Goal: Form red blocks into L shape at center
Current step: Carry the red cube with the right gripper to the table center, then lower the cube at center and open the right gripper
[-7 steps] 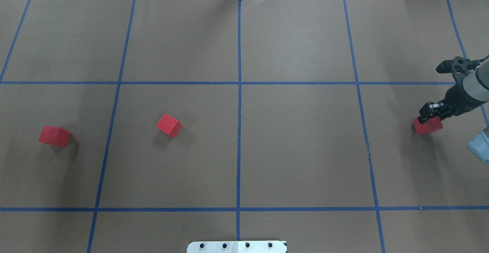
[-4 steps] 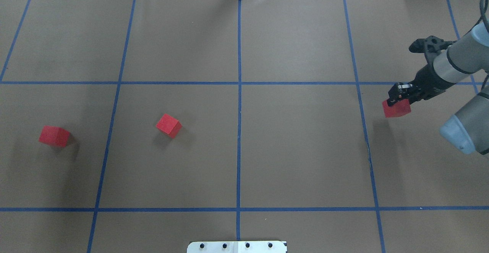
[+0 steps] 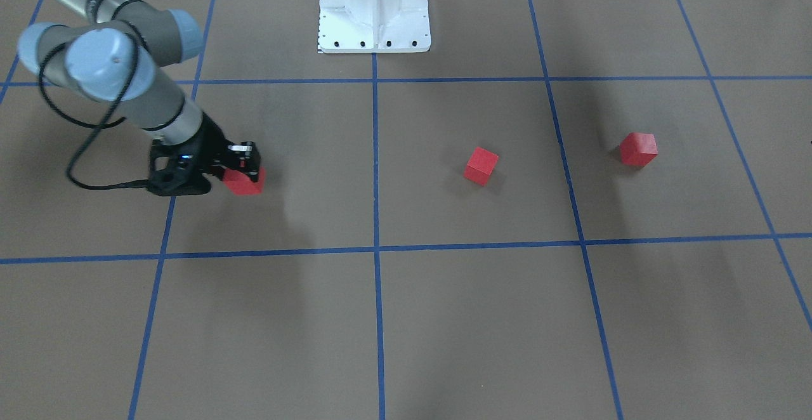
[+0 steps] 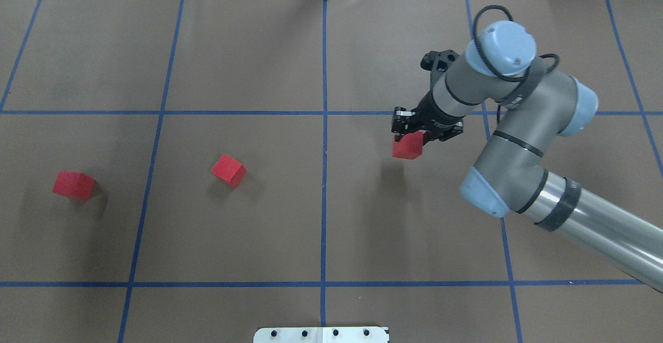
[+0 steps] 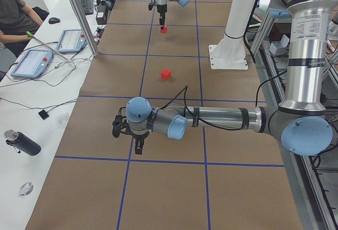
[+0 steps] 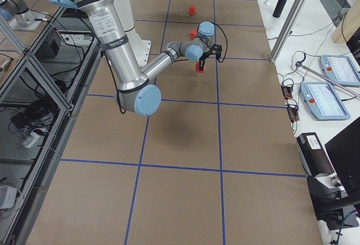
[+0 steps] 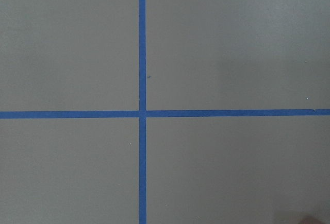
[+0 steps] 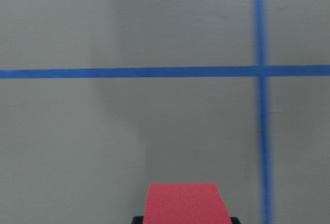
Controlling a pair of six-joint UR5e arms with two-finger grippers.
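My right gripper [image 4: 408, 137] is shut on a red block [image 4: 407, 147] and holds it above the table, right of the middle blue line [image 4: 324, 177]. The held block also shows in the front view [image 3: 244, 182] and at the bottom of the right wrist view [image 8: 184, 203]. Two other red blocks lie left of that line: one nearer it [image 4: 228, 170] and one far left [image 4: 73, 184]. My left gripper [image 5: 138, 146] shows only in the left side view, above the table, and I cannot tell whether it is open or shut.
The white robot base plate [image 4: 321, 334] is at the near edge. The right arm's elbow [image 4: 518, 141] spans the right half of the table. Tablets and cables [image 5: 34, 61] lie beyond the far edge, where a person sits.
My right gripper has carried the red block leftward from the far right edge toward the middle line. The two other blocks have not moved.
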